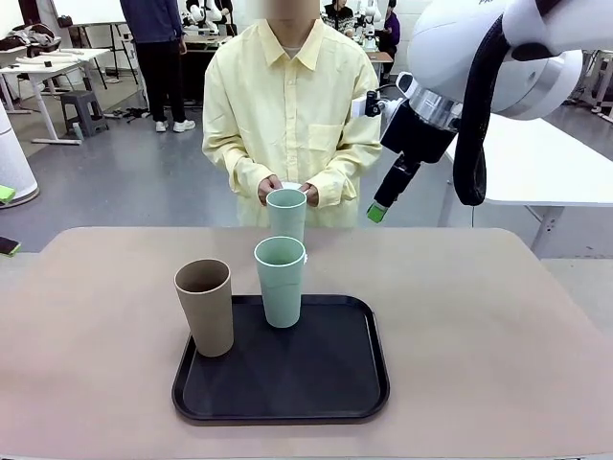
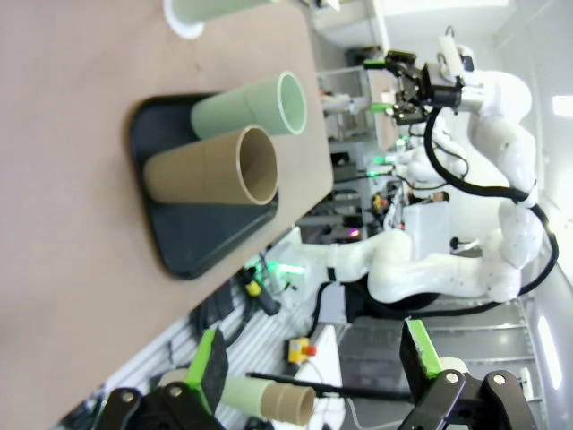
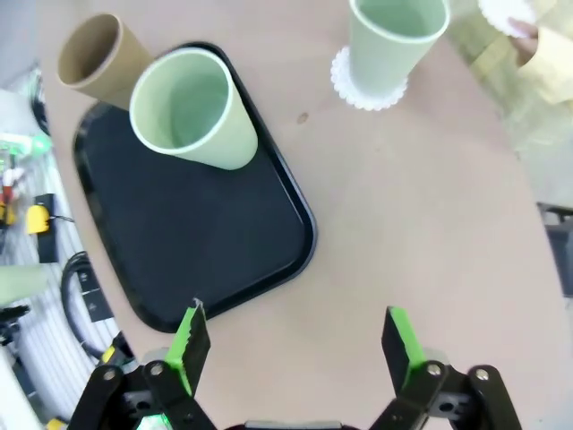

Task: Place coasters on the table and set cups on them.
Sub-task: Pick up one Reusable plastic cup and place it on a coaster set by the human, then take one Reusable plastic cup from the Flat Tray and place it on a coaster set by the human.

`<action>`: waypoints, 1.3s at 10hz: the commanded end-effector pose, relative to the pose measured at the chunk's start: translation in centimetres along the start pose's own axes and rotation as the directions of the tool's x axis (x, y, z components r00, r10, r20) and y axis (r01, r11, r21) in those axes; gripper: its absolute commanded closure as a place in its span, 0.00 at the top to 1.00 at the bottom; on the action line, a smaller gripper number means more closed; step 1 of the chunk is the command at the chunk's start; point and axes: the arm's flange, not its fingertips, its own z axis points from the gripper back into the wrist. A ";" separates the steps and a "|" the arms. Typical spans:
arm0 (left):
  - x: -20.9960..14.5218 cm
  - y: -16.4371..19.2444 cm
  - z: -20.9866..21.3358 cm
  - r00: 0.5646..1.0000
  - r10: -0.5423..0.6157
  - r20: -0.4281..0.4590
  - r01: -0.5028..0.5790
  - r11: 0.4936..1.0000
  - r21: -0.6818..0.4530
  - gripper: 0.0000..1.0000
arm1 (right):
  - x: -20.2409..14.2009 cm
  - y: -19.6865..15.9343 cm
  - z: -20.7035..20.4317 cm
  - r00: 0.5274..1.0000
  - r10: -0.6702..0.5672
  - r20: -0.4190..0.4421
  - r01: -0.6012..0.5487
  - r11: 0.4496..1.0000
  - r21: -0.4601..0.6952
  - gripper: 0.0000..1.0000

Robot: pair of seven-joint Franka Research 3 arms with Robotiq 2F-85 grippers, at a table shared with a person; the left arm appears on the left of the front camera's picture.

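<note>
1. Right gripper point(image 3: 294, 349) hangs up in the air over the right side of the table point(image 1: 479, 326). Its jaws are spread wide with nothing between them. My guess is it's parked high so the person has room to work.
2. Left gripper point(image 2: 313, 363) is the same deal: wide apart, empty, and off to the side, looking across at the tray.
3. The person's hands point(image 1: 269, 189) are close together at the far edge, pinching a white coaster point(image 3: 503, 12). That's probably the next one to go down.
4. The far mint cup point(image 1: 286, 213) stands upright on a lacy coaster point(image 3: 363, 85). It sits on the bare tabletop just past the tray, right in front of the person. That pair looks finished to me.
5. The near mint cup point(image 1: 280, 280) and the tan-brown cup point(image 1: 205, 307) stand upright near each other on the black tray point(image 1: 316, 383), toward its far-left part. The tray looks like just a staging spot, so both cups need coasters out on the table first.
6. So I'd call it roughly one of three done.
</note>
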 end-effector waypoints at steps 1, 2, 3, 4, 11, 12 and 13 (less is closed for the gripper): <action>-0.1 0.0 0.1 1.000 -0.019 -0.004 0.019 1.000 -0.010 1.00 | -1.2 0.0 -0.7 0.999 -0.001 0.035 0.001 1.000 -0.007 1.00; -0.1 0.0 0.1 1.000 -0.019 -0.004 0.019 1.000 -0.010 1.00 | -1.2 0.0 -0.7 0.999 -0.001 0.035 0.001 1.000 -0.007 1.00; -0.1 0.0 0.1 1.000 -0.019 -0.004 0.019 1.000 -0.010 1.00 | -1.2 0.0 -0.7 0.999 -0.001 0.035 0.001 1.000 -0.007 1.00; -0.1 0.0 0.1 1.000 -0.019 -0.004 0.019 1.000 -0.010 1.00 | -1.2 0.0 -0.7 0.999 -0.001 0.035 0.001 1.000 -0.007 1.00; -0.1 0.0 0.1 1.000 -0.019 -0.004 0.019 1.000 -0.010 1.00 | -0.7 -0.3 -0.5 1.000 -0.012 0.008 0.012 1.000 -0.010 1.00; -0.1 0.0 0.1 1.000 -0.019 -0.004 0.019 1.000 -0.010 1.00 | -3.6 0.4 1.4 0.988 -0.051 0.144 0.059 0.997 -0.049 1.00; -0.1 0.0 0.1 1.000 -0.019 -0.004 0.019 1.000 -0.010 1.00 | -4.3 0.2 3.9 0.972 -0.090 0.218 0.101 0.994 -0.043 1.00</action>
